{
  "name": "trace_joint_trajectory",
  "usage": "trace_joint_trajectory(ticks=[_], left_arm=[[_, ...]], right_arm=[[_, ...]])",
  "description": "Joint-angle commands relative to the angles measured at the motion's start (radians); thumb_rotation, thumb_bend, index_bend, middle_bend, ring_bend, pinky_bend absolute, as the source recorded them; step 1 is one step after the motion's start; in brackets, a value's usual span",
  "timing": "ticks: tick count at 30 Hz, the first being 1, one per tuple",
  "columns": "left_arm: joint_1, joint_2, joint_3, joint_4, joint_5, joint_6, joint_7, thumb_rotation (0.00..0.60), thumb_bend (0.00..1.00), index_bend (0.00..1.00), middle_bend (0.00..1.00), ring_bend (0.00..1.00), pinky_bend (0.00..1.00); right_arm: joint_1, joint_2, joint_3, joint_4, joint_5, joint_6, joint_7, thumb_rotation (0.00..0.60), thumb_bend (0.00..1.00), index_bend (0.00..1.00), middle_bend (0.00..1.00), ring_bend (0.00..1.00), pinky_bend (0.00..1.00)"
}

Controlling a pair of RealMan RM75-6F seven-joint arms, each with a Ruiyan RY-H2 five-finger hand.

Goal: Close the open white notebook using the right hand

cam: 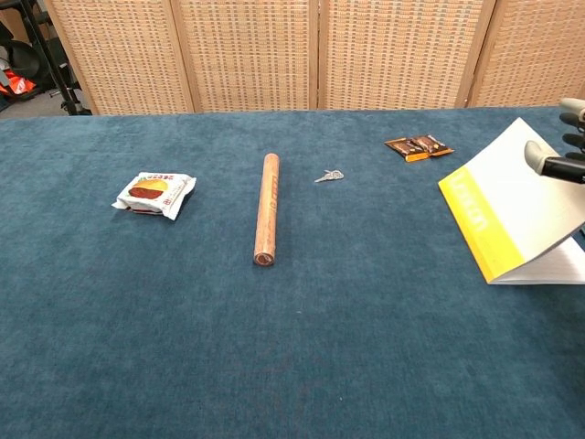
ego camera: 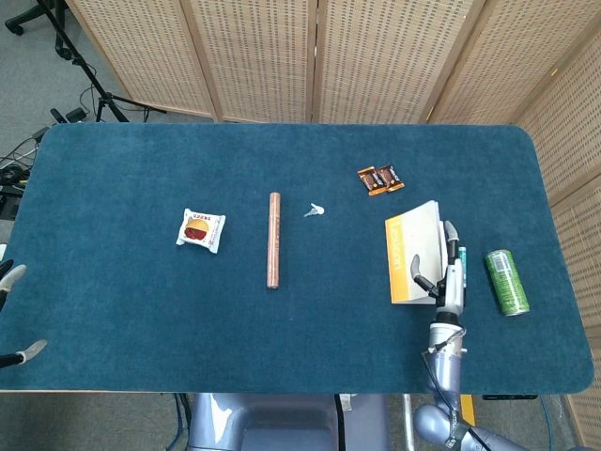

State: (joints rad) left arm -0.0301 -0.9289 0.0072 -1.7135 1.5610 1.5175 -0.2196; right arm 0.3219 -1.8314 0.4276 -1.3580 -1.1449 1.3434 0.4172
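Table (ego camera: 141, 310) in blue felt, white notebook (ego camera: 413, 252) right of centre with cover nearly shut, right hand (ego camera: 449, 278) beside it, fingers spread, gripping nothing, left hand (ego camera: 11, 282) at left edge, open and empty, green can (ego camera: 505, 281), copper rod (ego camera: 273, 240), snack packet (ego camera: 201, 229), key (ego camera: 314, 210).

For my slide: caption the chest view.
Right hand lowers the notebook cover, not yet flat, on the blue table.

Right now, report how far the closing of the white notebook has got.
Done: the white notebook with the yellow spine band has its cover folded over onto the pages. In hand: the right hand lies along the cover's right edge, and the chest view shows the cover raised above the page block. Left: press the cover flat and take the hand off. The green can lies apart.
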Motion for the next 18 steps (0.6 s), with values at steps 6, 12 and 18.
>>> trace_joint_trajectory(ticks=[6,12,18], left_arm=[[0.0,0.0,0.001,-0.001,0.003,0.001,0.0,0.6,0.0,0.0,0.0,0.0,0.0],[-0.003,-0.007,-0.001,-0.005,-0.005,-0.005,0.021,0.6,0.0,0.0,0.0,0.0,0.0],[-0.003,-0.02,-0.003,-0.009,-0.007,-0.004,0.06,0.6,0.0,0.0,0.0,0.0,0.0]], right_arm=[[0.053,0.082,-0.061,0.242,-0.133,0.108,-0.424,0.6,0.34,0.0,0.0,0.0,0.0],[-0.011,0.363,-0.162,0.118,-0.297,0.178,-0.526,0.6,0.0,0.0,0.0,0.0,0.0],[-0.077,0.586,-0.309,-0.049,-0.433,0.15,-0.439,0.6,0.0,0.0,0.0,0.0,0.0]])
